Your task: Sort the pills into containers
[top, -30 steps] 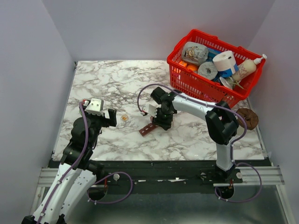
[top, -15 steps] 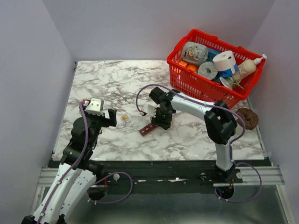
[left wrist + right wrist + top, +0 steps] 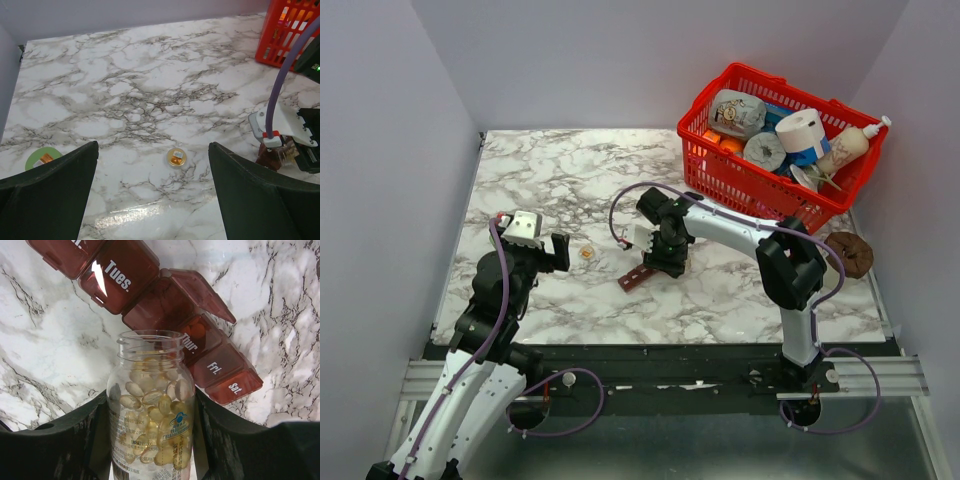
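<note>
My right gripper (image 3: 150, 402) is shut on a clear bottle (image 3: 150, 440) with no cap, full of pale yellow pills (image 3: 150, 397). The bottle's mouth points at the containers (image 3: 125, 275), a dark red-brown strip lettered Tues. to Sat. One middle compartment stands open with its lid (image 3: 200, 292) raised, and orange bits (image 3: 196, 331) show in the compartment beside it. From above, the right gripper (image 3: 670, 255) hangs over the strip (image 3: 638, 277). My left gripper (image 3: 152, 150) is open and holds nothing. A small round disc (image 3: 176, 158) with an orange bit on it lies ahead of that gripper.
A green round cap (image 3: 42, 159) lies on the marble by the left finger. A red plastic basket (image 3: 760, 185) full of goods stands at the back right. A brown round object (image 3: 848, 252) sits near the right edge.
The right gripper with the bottle is still over the strip. The left arm has not moved.
</note>
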Tool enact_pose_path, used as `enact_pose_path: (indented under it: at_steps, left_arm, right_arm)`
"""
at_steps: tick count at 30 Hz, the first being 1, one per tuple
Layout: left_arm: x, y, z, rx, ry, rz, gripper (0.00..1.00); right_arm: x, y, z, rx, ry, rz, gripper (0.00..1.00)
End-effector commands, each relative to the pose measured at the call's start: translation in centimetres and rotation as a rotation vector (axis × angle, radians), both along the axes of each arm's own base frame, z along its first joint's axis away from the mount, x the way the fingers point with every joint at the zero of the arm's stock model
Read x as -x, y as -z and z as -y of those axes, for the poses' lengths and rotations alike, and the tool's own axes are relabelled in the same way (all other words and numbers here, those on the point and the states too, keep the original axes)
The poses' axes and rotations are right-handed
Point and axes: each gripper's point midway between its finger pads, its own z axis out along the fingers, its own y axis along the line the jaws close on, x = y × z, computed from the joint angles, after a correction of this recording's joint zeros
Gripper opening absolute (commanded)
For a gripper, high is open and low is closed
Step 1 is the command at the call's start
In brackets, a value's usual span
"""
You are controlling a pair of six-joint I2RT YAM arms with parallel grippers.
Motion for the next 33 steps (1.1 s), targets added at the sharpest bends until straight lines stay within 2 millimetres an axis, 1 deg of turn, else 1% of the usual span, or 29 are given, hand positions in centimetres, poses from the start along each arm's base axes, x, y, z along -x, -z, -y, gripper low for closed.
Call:
enact_pose_path:
  at_steps: [1, 21, 24, 28, 33]
  left_arm:
    - [-0.02, -0.32, -0.34, -0.004, -0.011, 0.021, 0.99]
    - [0.04, -0.32, -0.40, -0.005, -0.012, 0.023, 0.99]
    - [0.02, -0.32, -0.35, -0.003, -0.011, 0.023, 0.99]
    - [0.02, -0.32, -0.36, -0.005, -0.011, 0.023, 0.99]
    - [0.04, -0.36, -0.38, -0.004, -0.012, 0.025, 0.99]
  right_arm:
    - [-0.01, 0.14, 0.18, 0.050, -0.011, 0.008, 0.09]
    - [-0.15, -0.04, -0.08, 0.057, -0.019, 0.023, 0.09]
    - [-0.13, -0.35, -0.19, 0.055, -0.023, 0.031, 0.09]
    - [-0.35, -0.40, -0.01, 0.069, -0.027, 0.040, 0.09]
    - [-0.18, -0.30, 0.04, 0.086, -0.035, 0.035, 0.09]
